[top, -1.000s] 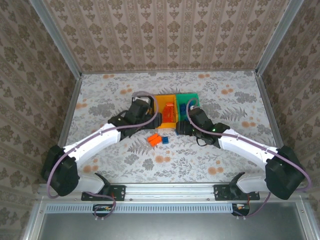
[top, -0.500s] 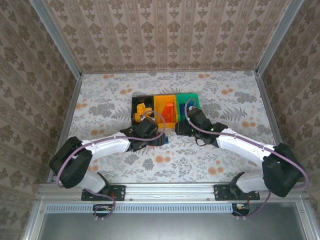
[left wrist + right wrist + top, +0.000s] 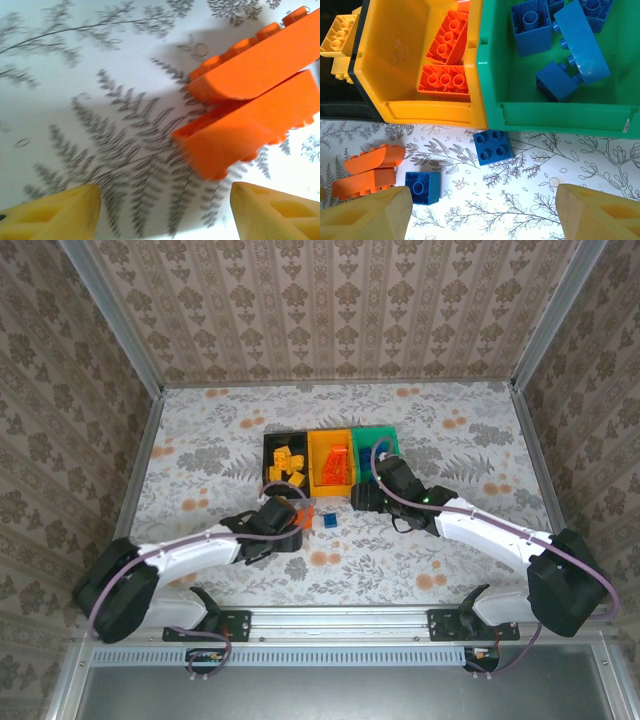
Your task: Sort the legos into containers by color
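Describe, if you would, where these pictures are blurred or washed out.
Left wrist view: the orange bricks sit close and soft-edged, the table print smeared and washed out at lower right. Right wrist view: sharp, studs crisp in the green bin, the fingers blurred. Top view: evenly lit, no glare.

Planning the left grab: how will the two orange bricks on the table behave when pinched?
Probably rigid and light: the orange bricks look like moulded plastic. Their glossy curved ends may slip. Lying side by side, they may separate.
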You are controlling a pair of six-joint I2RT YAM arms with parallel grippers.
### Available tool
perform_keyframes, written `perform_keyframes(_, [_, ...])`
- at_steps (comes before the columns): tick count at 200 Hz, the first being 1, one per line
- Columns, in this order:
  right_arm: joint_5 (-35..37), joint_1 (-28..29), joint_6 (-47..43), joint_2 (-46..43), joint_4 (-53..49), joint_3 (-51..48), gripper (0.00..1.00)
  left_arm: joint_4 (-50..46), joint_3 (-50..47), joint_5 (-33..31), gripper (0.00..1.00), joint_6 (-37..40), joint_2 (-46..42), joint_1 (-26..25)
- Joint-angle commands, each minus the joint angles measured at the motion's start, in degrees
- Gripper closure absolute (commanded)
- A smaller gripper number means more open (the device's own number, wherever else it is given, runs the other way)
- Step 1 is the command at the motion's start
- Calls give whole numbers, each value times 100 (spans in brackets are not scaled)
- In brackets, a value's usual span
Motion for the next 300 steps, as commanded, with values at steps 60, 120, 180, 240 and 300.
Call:
perform_keyframes(60, [9, -36, 8, -51, 93, -42, 23, 134, 314, 255, 0, 141, -361, -125])
perform_keyframes(120, [55, -32, -24, -259, -62, -108, 23, 1117, 765, 326, 0, 228, 1020, -54])
perform_keyframes(180, [82, -61, -53, -344, -27, -203, 23, 1045, 704, 228, 13, 117, 1376, 168])
perform_keyframes(240, [68, -115, -42, -315, 10, -222, 23, 1089, 442, 329, 45, 0, 1121, 140])
perform_keyframes(300, [22, -189, -26, -376, 100, -306, 23, -23, 721, 94, 45, -20, -285, -248])
